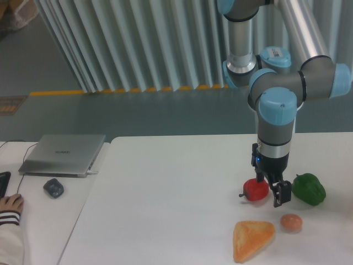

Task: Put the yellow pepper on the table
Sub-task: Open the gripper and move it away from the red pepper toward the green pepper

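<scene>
**A:** Where does the small glossy yellow bell pepper lie from the hand [271, 192]?

**B:** I can't find it. Nothing yellow and pepper-shaped shows on the large plain white desk [176, 193]. It is either out of view or hidden behind the arm.

**A:** What is around the hand, then?

**B:** The hand hangs pointing straight down, well above the desk near its right end. A glossy red pepper [255, 189] with a short stem sits below it, on its left in the picture. A dark green pepper [309, 189] lies below it on the other side. Nearer the camera are an orange wedge-shaped piece [252, 238] and a small round peach-coloured thing [291, 222].

**A:** Is the hand holding anything?

**B:** No. One dark finger shows clearly, the other less so against the red pepper, and the hand is open with nothing between them. No yellow shows there.

**A:** So the coming move?

**B:** My guess is the yellow pepper must first be found, because no direction or long axis can be judged from here.

**A:** Any containers?

**B:** None in view. All the pieces lie bare on the desk. Off to the left, on a pale side desk [49, 221], are a grey laptop [63, 154] and a dark mouse [53, 187].
</scene>
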`<action>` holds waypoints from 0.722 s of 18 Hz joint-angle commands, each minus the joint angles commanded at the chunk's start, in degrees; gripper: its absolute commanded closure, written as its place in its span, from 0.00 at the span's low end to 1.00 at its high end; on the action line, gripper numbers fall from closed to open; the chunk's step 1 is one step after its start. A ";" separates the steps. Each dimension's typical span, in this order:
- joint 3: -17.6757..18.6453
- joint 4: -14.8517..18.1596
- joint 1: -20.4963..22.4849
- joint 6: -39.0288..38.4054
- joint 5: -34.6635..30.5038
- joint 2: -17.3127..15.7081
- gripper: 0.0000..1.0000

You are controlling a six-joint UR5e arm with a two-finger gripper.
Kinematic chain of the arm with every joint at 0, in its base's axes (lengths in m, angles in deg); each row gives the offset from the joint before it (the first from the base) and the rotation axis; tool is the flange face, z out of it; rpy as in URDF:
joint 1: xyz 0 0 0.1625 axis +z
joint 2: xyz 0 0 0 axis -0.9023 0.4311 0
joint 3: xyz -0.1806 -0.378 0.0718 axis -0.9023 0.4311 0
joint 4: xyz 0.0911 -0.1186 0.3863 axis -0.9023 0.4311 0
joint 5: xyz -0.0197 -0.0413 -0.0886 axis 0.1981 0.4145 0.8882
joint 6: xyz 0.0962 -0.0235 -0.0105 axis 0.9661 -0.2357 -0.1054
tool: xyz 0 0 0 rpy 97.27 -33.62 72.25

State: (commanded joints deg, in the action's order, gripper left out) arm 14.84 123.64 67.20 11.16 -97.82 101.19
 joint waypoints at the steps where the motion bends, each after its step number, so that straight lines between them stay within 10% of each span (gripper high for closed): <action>1: 0.09 -0.09 0.00 0.00 -0.09 0.00 0.00; 13: 0.18 -1.14 -0.09 0.00 -3.50 0.35 0.00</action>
State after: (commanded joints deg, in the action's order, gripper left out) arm 15.02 122.49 67.11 11.16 -101.32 101.54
